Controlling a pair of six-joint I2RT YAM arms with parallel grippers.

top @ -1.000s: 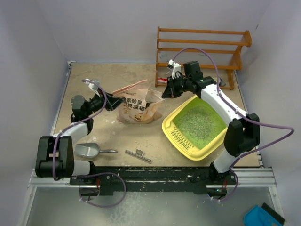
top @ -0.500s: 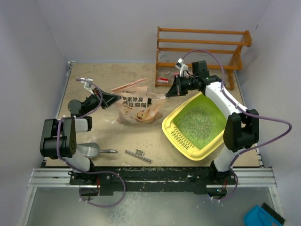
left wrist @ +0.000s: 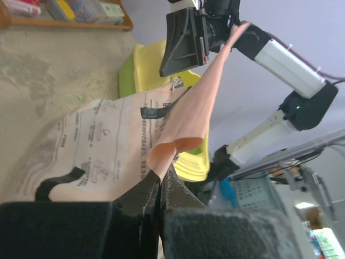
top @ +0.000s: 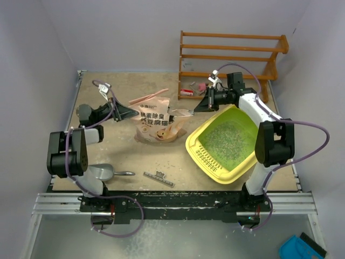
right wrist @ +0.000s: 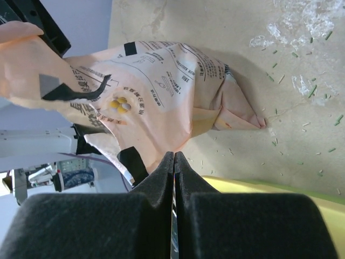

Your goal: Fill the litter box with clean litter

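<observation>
Crinkled paper bag [top: 159, 123] — gravelly litter [top: 229, 139], yellow tray [top: 211, 161]

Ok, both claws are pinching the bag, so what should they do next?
Probably pull the bag's mouth shut and leave it on the table. The left gripper and right gripper each pinch an edge, but the bag lies on the table beside the box, and the clean litter leaves green floor showing.
</observation>
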